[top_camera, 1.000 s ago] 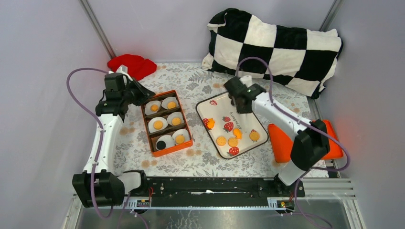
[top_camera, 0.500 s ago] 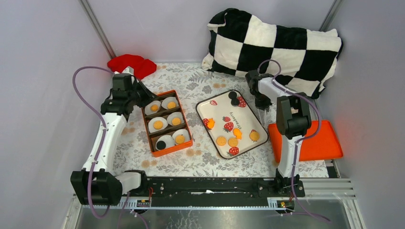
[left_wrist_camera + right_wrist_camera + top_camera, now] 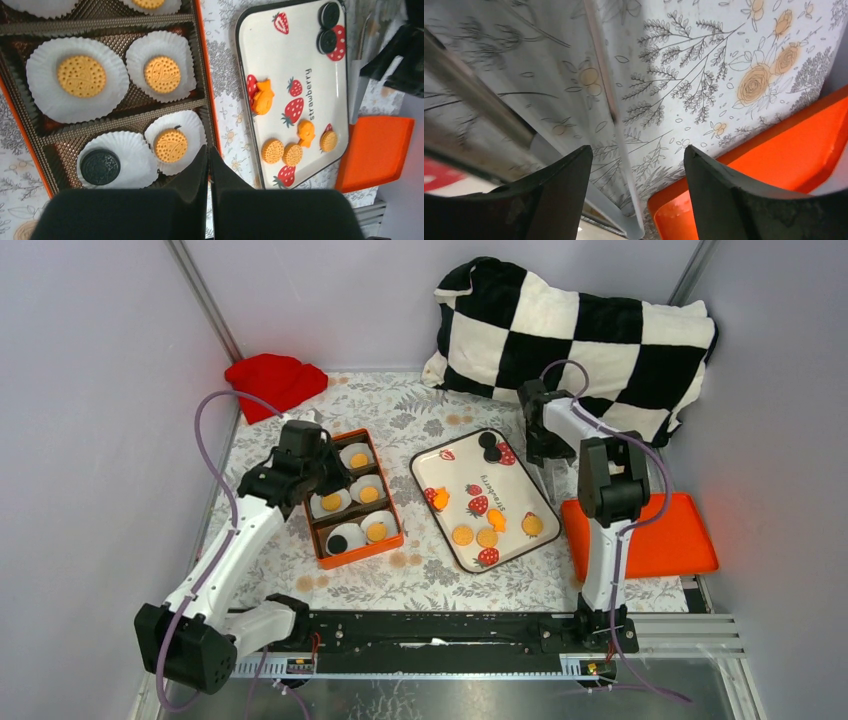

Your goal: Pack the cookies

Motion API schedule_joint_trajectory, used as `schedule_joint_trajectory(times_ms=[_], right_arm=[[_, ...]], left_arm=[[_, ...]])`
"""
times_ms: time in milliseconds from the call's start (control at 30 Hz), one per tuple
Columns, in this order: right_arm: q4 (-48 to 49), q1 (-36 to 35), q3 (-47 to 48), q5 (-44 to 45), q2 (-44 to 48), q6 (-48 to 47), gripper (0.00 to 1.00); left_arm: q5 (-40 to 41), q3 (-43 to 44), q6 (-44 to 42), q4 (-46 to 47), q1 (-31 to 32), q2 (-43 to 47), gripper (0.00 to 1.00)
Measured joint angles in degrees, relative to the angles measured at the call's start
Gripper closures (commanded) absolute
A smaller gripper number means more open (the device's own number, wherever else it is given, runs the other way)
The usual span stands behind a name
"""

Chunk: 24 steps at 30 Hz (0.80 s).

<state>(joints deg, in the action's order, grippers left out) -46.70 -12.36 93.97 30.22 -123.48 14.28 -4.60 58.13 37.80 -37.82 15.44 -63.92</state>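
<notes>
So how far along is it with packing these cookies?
Partway. At least five paper cups in the orange box hold cookies. The left gripper is shut and empty, the right gripper open and empty. Seven more are left on the strawberry tray.

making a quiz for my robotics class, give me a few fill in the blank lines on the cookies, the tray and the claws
1. The white tray holds ___ black cookies.
2. In the orange box, the single black cookie sits in a paper ___.
3. The left claw is ___.
4. The right claw is ___.
Missing: two; cup; shut; open.
</notes>
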Motion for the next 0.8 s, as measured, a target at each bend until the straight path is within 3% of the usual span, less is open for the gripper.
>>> schedule_joint_trajectory(times_ms=[333, 400, 467, 567, 600, 800], right_arm=[[12.8, -0.1, -4.1, -10.5, 18.1, 0.3, 0.25], [15.3, -0.1, -6.2, -14.0, 23.5, 0.8, 0.33], [17.6, -0.1, -8.8, -17.6, 28.6, 1.4, 0.49], [20.3, -0.2, -14.9, -23.3, 36.9, 2.7, 0.95], [20.8, -0.3, -16.9, -25.1, 39.3, 3.1, 1.00], [21.2, -1.7, -28.7, -32.9, 49.8, 6.8, 1.00]], left_arm=[[4.4, -5.8, 2.7, -1.8, 8.5, 2.8, 0.97], [5.0, -7.6, 3.9, -1.7, 10.6, 2.7, 0.97], [5.3, -9.6, 5.1, -1.4, 12.7, 2.4, 0.97], [5.9, -13.0, 7.0, 0.5, 15.9, 0.8, 0.97], [6.0, -14.1, 7.6, 1.5, 16.8, -0.2, 0.98], [6.1, -16.4, 9.6, 8.4, 20.5, -10.5, 1.00]])
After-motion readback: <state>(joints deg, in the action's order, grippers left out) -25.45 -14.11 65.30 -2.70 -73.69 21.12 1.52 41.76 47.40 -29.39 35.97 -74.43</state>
